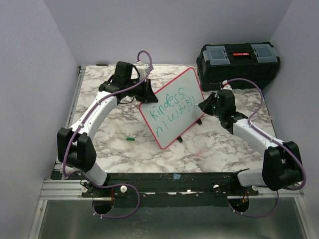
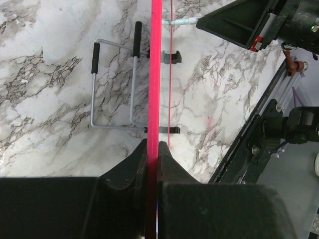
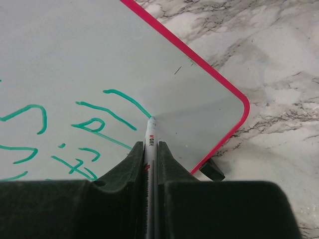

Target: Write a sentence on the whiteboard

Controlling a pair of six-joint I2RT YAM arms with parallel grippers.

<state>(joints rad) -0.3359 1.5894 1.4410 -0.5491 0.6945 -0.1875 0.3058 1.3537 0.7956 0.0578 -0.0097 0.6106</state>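
Observation:
The whiteboard [image 1: 188,82], white with a red-pink rim, stands tilted at the middle of the marble table. The sentence [image 1: 169,105] runs across it in two lines of green lettering. My left gripper [image 1: 147,92] is shut on the board's upper left edge; in the left wrist view the red rim [image 2: 156,59] runs straight between the closed jaws [image 2: 153,147]. My right gripper [image 3: 150,147] is shut on a white marker [image 3: 149,135]. The marker's tip touches the board [image 3: 75,50] at the end of a green stroke [image 3: 127,102], near its lower right corner.
A black toolbox [image 1: 238,62] sits at the back right corner. A small green cap [image 1: 130,139] lies on the table left of the board. A wire stand [image 2: 114,84] is under the board, one black foot [image 3: 213,169] showing past its corner. Walls close in on three sides.

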